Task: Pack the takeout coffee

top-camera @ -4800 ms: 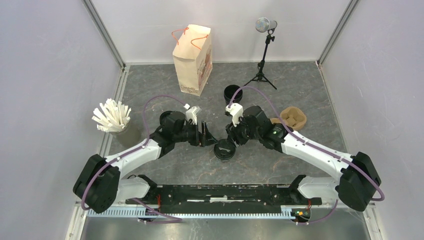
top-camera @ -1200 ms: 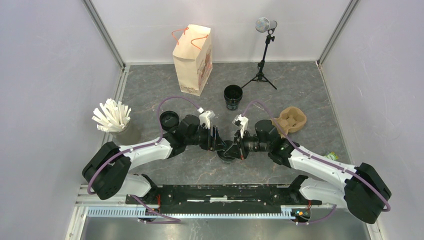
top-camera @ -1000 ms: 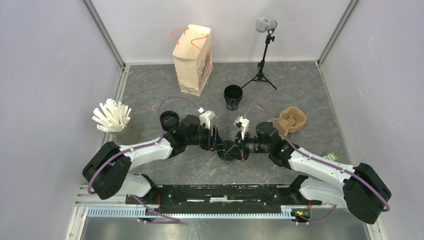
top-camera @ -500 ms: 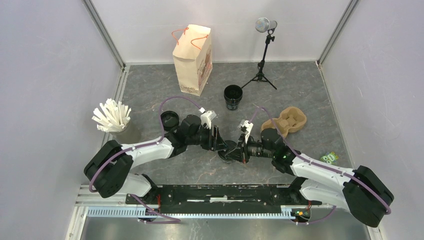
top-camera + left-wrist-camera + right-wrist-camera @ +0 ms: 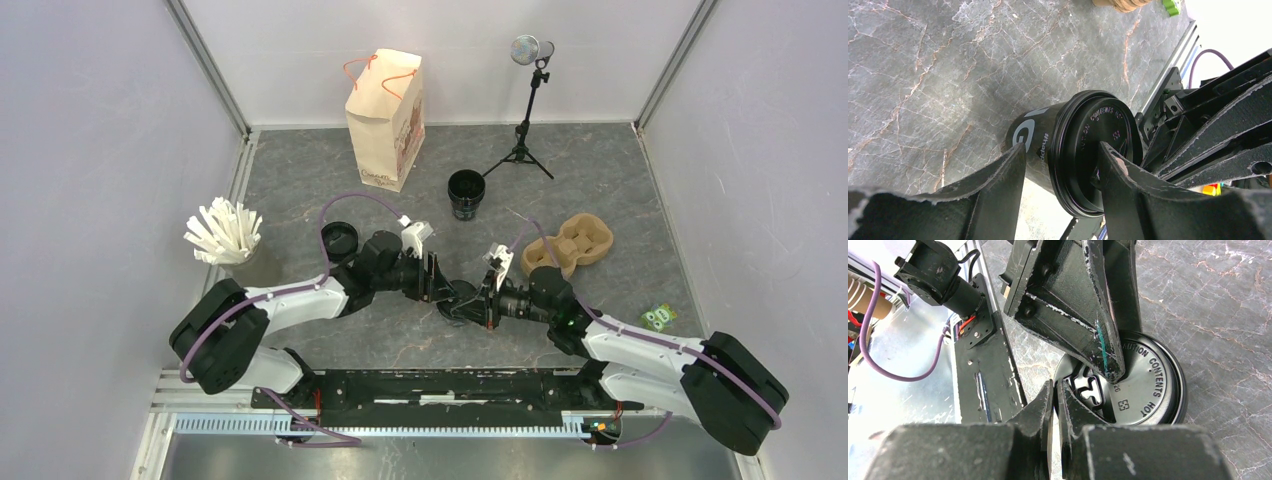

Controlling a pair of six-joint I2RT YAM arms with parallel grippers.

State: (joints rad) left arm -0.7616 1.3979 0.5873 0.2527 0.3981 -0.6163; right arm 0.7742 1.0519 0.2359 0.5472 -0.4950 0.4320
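From overhead, both arms meet just below the middle of the frame over a lidded cup [image 5: 456, 299] on the grey worktop [image 5: 600, 170]. The cup is mostly buried under them there.

The left wrist view opens that up. The left claw [image 5: 1062, 150] is clamped across the cup, with one finger against its side wall and the other laid over the top face of the lid [image 5: 1095, 122]. I can't say from any view whether the cup stands quite upright.

The right wrist view adds what the others miss. The right claw [image 5: 1055, 387] is closed to a sliver, its tips at the lid's near rim beside the sip opening. Whether the rim is nipped between them, I can't tell. The same view shows the left finger's tip bearing on the lid.

The overhead shows the rest best:
- An open black cup [image 5: 466, 192] stands just above centre.
- The beige bag [image 5: 385, 115] is at the upper middle.
- The pulp carrier [image 5: 570, 242] sits right of centre, apart from the gripped cup.
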